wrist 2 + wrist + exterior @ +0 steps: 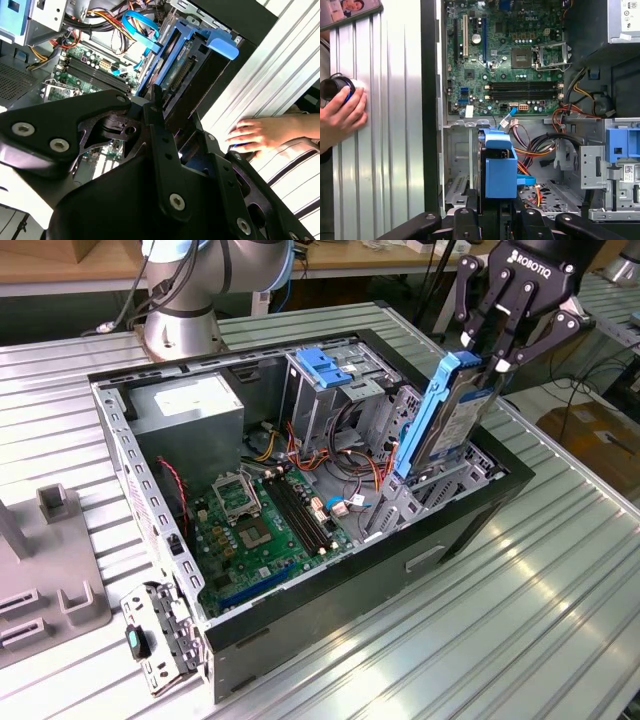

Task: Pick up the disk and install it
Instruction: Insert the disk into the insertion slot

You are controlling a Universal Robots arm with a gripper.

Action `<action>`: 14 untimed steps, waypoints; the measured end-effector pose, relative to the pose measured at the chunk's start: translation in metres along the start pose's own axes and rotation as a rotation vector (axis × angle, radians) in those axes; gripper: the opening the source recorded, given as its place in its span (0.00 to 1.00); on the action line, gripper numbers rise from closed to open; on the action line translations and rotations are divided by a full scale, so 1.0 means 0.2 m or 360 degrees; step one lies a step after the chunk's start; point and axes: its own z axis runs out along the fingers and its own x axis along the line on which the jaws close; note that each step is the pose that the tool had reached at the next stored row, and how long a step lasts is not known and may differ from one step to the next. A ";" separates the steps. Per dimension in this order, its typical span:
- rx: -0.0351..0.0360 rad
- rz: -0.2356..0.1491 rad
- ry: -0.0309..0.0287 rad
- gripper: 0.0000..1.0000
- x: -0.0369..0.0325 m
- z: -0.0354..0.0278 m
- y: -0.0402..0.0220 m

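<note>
Over the open computer case point(330, 612), the gripper point(488, 358) clamps the disk point(440, 430) by its top edge. The disk stands tilted, lower end inside the case.

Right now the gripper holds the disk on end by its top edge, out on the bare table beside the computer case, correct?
Not quite. The gripper does hold the disk on end by its top edge, but the disk reaches down inside the open computer case, not out on the table. The exterior view shows it.
</note>
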 end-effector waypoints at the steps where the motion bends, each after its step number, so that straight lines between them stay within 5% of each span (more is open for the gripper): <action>1: 0.0000 -0.0007 -0.00001 0.35 0.000 0.000 -0.001; 14: 0.0002 -0.0055 0.00008 0.35 0.015 0.003 -0.005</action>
